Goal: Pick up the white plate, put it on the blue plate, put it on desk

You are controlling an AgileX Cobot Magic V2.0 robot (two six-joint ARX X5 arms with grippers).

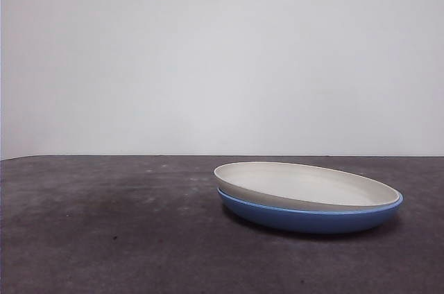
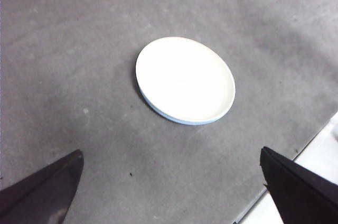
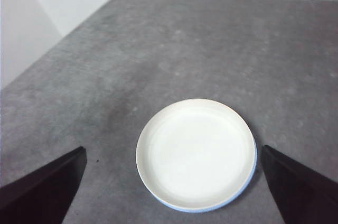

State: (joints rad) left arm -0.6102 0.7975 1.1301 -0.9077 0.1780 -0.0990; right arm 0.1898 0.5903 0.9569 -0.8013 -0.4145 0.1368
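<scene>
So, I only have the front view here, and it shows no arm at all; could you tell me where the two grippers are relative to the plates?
Observer: Both hang high above the desk. The right gripper looks down on the white plate, jaws wide apart and empty.
Operator: And the left one, please?
Observer: The left gripper is also open and empty, well clear of the stack.
Operator: Is the white plate centred on the blue one?
Observer: Not quite. From above, the blue plate shows only as a thin crescent along one side, so the white plate sits slightly offset.
Operator: Anything inside the white plate?
Observer: Nothing; its inside is bare.
</scene>
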